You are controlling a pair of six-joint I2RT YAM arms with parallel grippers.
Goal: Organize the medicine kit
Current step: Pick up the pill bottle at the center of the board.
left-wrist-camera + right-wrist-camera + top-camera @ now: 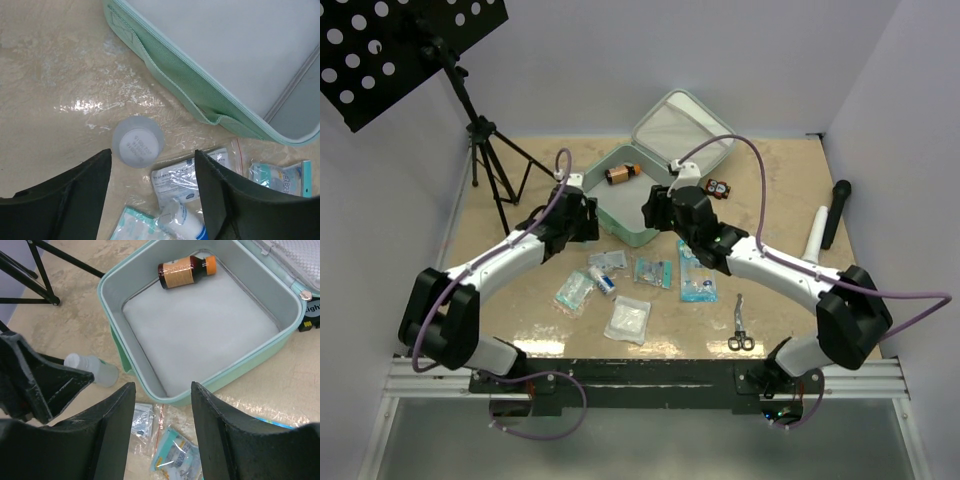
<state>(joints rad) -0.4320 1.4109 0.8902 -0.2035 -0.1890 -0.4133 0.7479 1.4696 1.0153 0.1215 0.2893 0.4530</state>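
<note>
Left gripper [152, 154] low over clear bottle [137, 141], jaws wide, empty; right gripper [162, 388] above medicine kit [116, 307] rim, jaws apart, empty.

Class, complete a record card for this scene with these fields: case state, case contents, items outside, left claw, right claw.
Case state: medicine kit open, lid back
Case contents: one brown bottle, orange cap, lying on its side
Items outside: translucent bottle beside the kit's wall; packets; scissors
Left claw: open, just by the translucent bottle, holding nothing
Right claw: open, over the kit's near rim, empty
</note>
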